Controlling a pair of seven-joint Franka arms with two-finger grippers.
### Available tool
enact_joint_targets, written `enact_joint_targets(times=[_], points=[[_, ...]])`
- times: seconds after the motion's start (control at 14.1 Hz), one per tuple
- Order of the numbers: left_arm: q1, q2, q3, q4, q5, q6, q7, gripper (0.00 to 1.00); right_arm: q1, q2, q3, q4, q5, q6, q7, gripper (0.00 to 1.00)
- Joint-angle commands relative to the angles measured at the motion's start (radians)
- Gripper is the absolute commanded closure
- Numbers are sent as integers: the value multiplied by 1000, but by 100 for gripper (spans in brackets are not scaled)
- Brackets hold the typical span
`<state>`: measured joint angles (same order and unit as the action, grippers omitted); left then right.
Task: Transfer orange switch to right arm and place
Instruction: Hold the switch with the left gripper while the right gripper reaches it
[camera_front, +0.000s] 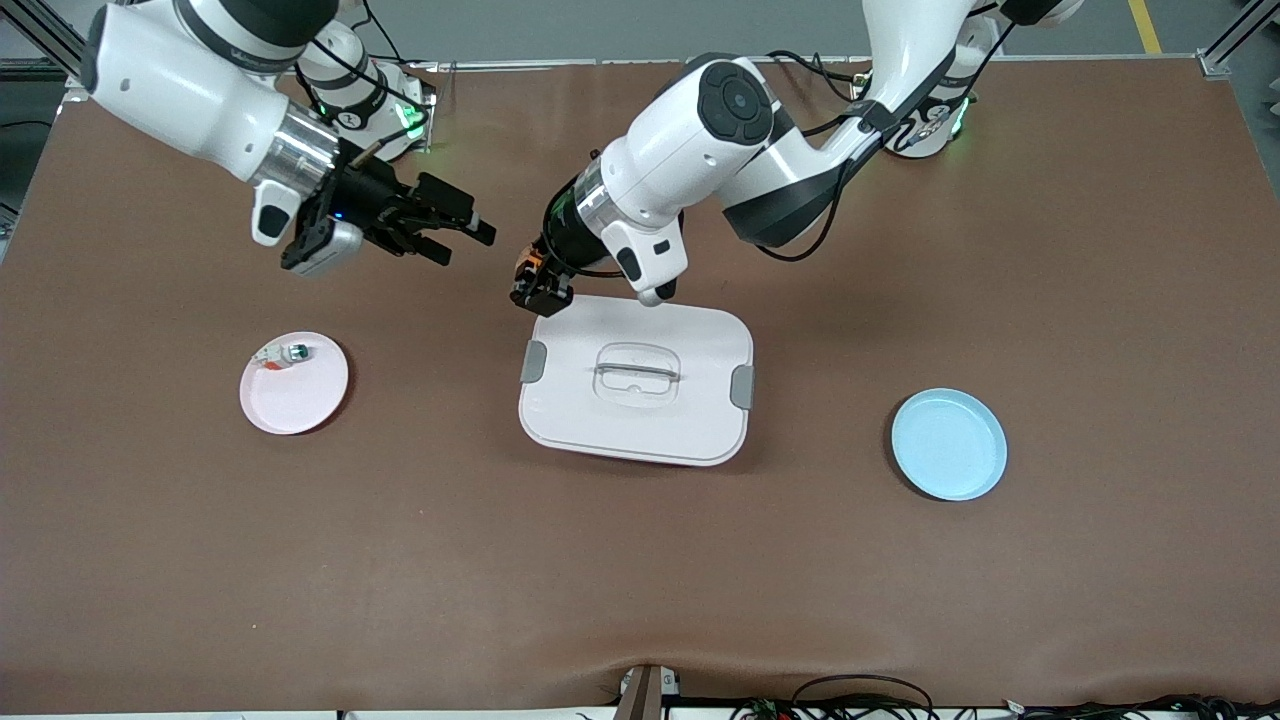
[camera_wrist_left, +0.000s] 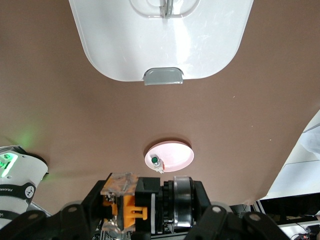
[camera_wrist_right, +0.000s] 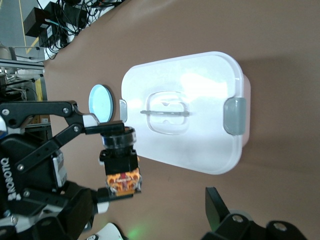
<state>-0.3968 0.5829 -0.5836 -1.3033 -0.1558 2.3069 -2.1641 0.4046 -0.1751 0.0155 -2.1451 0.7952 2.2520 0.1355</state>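
Over the white lidded plastic box's (camera_front: 640, 385) edge, left gripper (camera_front: 530, 285) pinches small black-and-orange switch (camera_wrist_right: 120, 160); right gripper (camera_front: 455, 235), fingers spread, nearby. Align squarely on exposed end before closing.

Pink plate (camera_front: 295, 395), blue plate (camera_front: 948, 444)

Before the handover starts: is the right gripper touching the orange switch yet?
Apart. Front view shows brown table between the open right gripper and the orange switch in the left gripper.

white lidded box (camera_front: 640, 385), pink plate (camera_front: 300, 395) holding white-and-green part (camera_front: 294, 352), blue plate (camera_front: 948, 443)
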Motion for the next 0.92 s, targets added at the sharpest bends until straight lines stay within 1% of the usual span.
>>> enact_joint_targets(times=[0.0, 0.28, 0.43, 0.85], points=[[-14, 12, 8, 30, -13, 3, -8, 100, 52, 45, -11, 7, 44, 69, 4, 0], [-14, 12, 10, 29, -13, 3, -8, 100, 91, 80, -11, 13, 67, 129, 4, 0], [-14, 14, 10, 30, -13, 3, -7, 100, 95, 83, -11, 13, 84, 136, 4, 0], [-14, 15, 10, 29, -13, 3, -7, 100, 105, 83, -11, 13, 85, 136, -2, 0]])
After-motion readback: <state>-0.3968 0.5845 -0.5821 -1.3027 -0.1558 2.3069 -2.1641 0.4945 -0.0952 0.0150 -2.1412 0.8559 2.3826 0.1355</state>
